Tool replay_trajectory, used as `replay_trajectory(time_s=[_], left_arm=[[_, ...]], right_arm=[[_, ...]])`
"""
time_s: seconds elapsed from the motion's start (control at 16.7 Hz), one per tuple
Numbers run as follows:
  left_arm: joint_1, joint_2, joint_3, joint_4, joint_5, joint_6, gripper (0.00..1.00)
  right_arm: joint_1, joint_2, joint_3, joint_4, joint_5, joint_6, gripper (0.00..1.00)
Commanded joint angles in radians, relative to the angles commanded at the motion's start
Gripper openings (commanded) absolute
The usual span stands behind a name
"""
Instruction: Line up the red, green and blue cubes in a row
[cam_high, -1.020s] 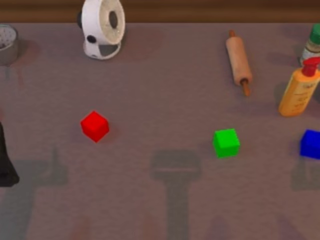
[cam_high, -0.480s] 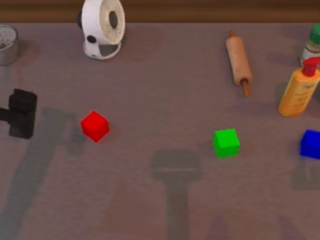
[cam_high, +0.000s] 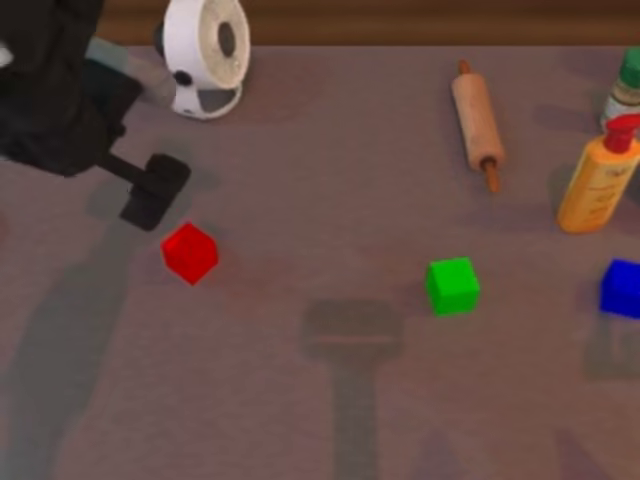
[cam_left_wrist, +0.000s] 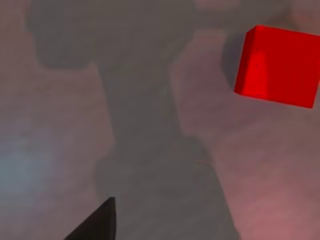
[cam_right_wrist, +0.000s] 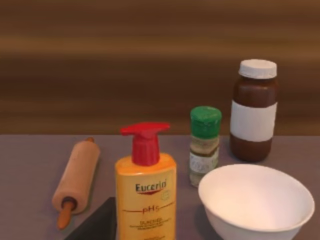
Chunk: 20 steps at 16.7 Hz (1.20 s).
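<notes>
Here the left gripper (cam_high: 152, 190), finger state indeterminate, sits upper left just above the small bright red solid cube (cam_high: 189, 252), evidently positioned to grasp it.

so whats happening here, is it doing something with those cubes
The left gripper hovers just behind the red cube, not touching it. The green cube sits right of centre and the blue cube at the right edge, so the three are spread apart, not yet a tidy row. The right arm is out of the top view.
</notes>
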Motion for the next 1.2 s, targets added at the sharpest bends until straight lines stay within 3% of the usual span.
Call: replay_trajectory(time_s=[0.3, 0.54, 0.96, 1.2], left_arm=[[-0.05, 0.329, 0.284, -0.173, 0.003, 0.057, 1.0], [-0.067, 0.437, 0.387, -0.227, 0.005, 0.076, 1.0], [-0.064, 0.443, 0.373, -0.21, 0.005, 0.078, 1.0], [-0.066, 0.499, 0.287, -0.058, 0.006, 0.079, 1.0]], right_arm=[[0.0, 0.0, 0.0, 0.0, 0.0, 0.0, 1.0], [0.0, 0.0, 0.0, 0.0, 0.0, 0.0, 1.0], [0.0, 0.0, 0.0, 0.0, 0.0, 0.0, 1.0], [0.0, 0.0, 0.0, 0.0, 0.0, 0.0, 1.0]])
